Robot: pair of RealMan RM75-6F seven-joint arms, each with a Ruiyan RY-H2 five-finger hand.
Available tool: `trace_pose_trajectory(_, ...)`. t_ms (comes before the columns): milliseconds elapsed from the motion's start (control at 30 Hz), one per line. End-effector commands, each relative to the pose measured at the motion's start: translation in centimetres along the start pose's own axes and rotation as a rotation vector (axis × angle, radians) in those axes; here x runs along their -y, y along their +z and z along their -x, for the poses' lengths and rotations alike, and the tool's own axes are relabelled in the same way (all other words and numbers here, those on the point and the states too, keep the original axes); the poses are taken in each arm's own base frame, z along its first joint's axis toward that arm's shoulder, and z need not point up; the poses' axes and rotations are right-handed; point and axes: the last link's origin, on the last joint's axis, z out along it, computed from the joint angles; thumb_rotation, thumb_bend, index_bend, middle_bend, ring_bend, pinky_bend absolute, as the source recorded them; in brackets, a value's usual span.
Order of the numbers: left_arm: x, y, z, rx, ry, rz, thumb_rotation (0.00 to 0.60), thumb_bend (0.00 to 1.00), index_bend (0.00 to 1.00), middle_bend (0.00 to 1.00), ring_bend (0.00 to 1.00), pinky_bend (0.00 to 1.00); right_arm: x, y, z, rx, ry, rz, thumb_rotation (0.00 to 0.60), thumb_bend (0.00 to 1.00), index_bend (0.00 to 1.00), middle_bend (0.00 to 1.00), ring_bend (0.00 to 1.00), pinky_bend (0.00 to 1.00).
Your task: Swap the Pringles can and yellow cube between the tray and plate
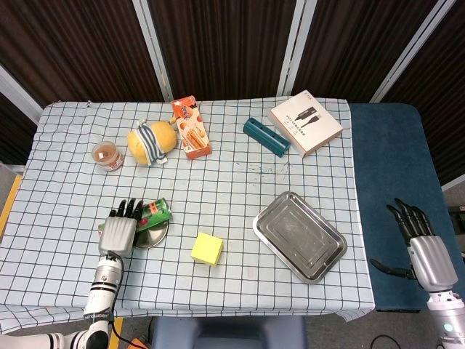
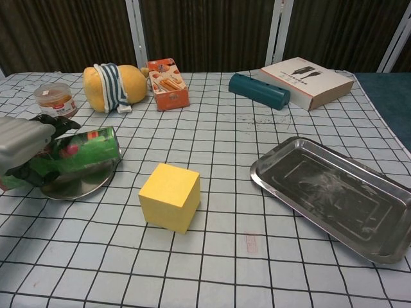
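My left hand is letting go of the green Pringles can, which lies on its side over the small round metal plate at the table's left. The yellow cube sits on the checked cloth between the plate and the rectangular metal tray, which holds nothing. My right hand hangs open off the table's right side over the blue surface, far from everything.
At the back stand a small jar, a yellow plush with a striped cloth, an orange snack box, a teal case and a white carton.
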Motion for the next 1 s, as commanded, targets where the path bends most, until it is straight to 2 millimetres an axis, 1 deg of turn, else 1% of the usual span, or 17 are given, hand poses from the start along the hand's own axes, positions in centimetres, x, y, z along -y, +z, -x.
trace_pose_trajectory(33, 0.1, 0.0, -0.1, 0.000, 0.006, 0.000, 0.600, 0.39, 0.00, 0.00, 0.00, 0.19, 0.0, 0.0, 0.0, 0.001, -0.001, 0.001, 0.600, 0.06, 0.00, 0.00, 0.00, 0.00)
trace_pose_trajectory(233, 0.6, -1.0, -0.8, 0.009, -0.010, 0.002, 0.600, 0.38, 0.00, 0.00, 0.00, 0.18, 0.0, 0.0, 0.0, -0.001, 0.001, 0.003, 0.600, 0.06, 0.00, 0.00, 0.00, 0.00)
trace_pose_trajectory(367, 1.4, -2.6, -2.1, -0.015, -0.027, 0.012, 0.600, 0.38, 0.00, 0.00, 0.00, 0.18, 0.0, 0.0, 0.0, 0.001, -0.002, 0.003, 0.600, 0.06, 0.00, 0.00, 0.00, 0.00)
trace_pose_trajectory(433, 2.2, -3.5, -2.8, -0.034, -0.041, 0.009, 0.600, 0.38, 0.00, 0.00, 0.00, 0.18, 0.0, 0.0, 0.0, 0.002, -0.002, 0.001, 0.600, 0.06, 0.00, 0.00, 0.00, 0.00)
trace_pose_trajectory(567, 5.1, -5.7, -3.9, -0.070, -0.110, 0.003, 0.600, 0.38, 0.00, 0.00, 0.00, 0.18, 0.0, 0.1, 0.1, 0.000, -0.004, 0.003, 0.600, 0.06, 0.00, 0.00, 0.00, 0.00)
trace_pose_trajectory(733, 9.3, -8.2, -4.1, -0.105, -0.177, -0.008, 0.600, 0.37, 0.00, 0.00, 0.00, 0.17, 0.2, 0.2, 0.4, 0.008, -0.007, -0.008, 0.600, 0.06, 0.00, 0.00, 0.00, 0.00)
trace_pose_trajectory(833, 11.7, -9.7, -3.7, -0.162, -0.225, -0.034, 0.600, 0.37, 0.00, 0.00, 0.00, 0.15, 0.5, 0.6, 0.9, 0.010, -0.019, -0.012, 0.600, 0.06, 0.00, 0.00, 0.00, 0.00)
trace_pose_trajectory(933, 13.4, -10.8, -2.7, -0.215, -0.229, -0.077, 0.600, 0.37, 0.00, 0.00, 0.00, 0.15, 1.0, 1.0, 1.5, 0.042, -0.042, -0.020, 0.600, 0.06, 0.00, 0.00, 0.00, 0.00)
trace_pose_trajectory(1000, 14.1, -11.5, -1.8, -0.223, -0.229, -0.109, 0.600, 0.38, 0.00, 0.00, 0.00, 0.15, 1.8, 1.6, 1.8, 0.074, -0.066, -0.046, 0.600, 0.06, 0.00, 0.00, 0.00, 0.00)
